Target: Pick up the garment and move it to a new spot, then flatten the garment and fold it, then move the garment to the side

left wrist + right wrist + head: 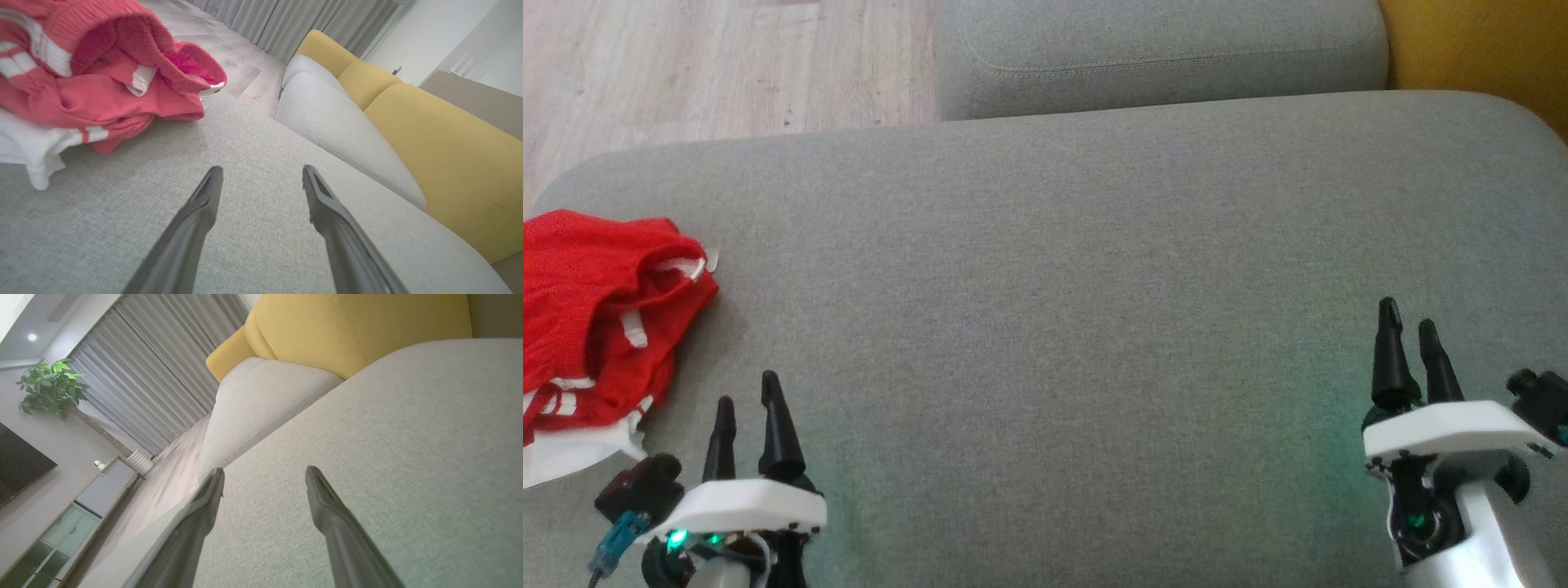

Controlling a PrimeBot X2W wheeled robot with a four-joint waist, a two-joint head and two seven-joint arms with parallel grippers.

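The garment (596, 302) was ribbed red knit cloth with smooth white bands. The seat (1054, 286) was matt grey woven fabric, the backrest (449, 163) finer yellow cloth. The floor (686, 65) looked like pale grained wood. The fingers (200, 220) were matt dark plastic.

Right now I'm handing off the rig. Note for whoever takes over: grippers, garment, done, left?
Left gripper: fingers open, empty, beside the garment.
Right gripper: fingers open, empty, over the grey cushion's right side.
Garment: red-and-white, crumpled at the cushion's left edge, not held.
Done: nothing, by the look of it.
Left: pick up, relocate, flatten, fold, move aside.
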